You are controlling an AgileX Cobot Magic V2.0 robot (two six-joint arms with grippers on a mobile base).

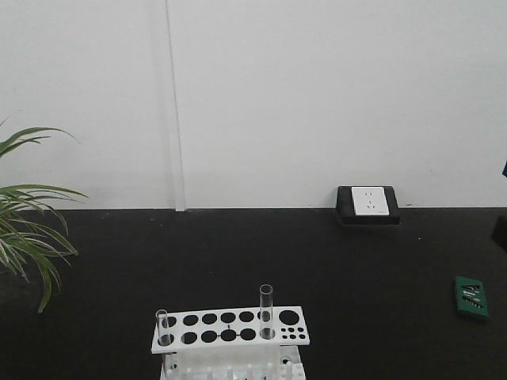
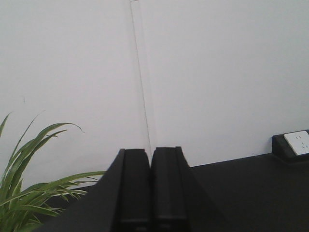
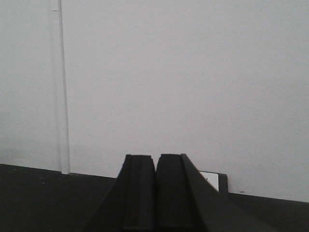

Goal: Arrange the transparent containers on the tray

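Note:
Two clear glass test tubes stand upright in a white perforated rack [image 1: 230, 326] at the bottom of the front view: a shorter-showing one [image 1: 162, 327] at the rack's left end and a taller one [image 1: 266, 310] right of its middle. The yellow tray is out of view. My left gripper [image 2: 150, 153] is shut with nothing between its black fingers and points at the white wall. My right gripper [image 3: 155, 159] is shut and empty too, also aimed at the wall. Only a dark sliver of a gripper shows in the front view, at the far right edge.
The rack stands on a black tabletop [image 1: 317, 261] against a white wall. A black block with a white socket [image 1: 367, 204] sits at the back right. A small green box [image 1: 472, 297] lies at the right. Plant leaves [image 1: 28, 229] reach in from the left.

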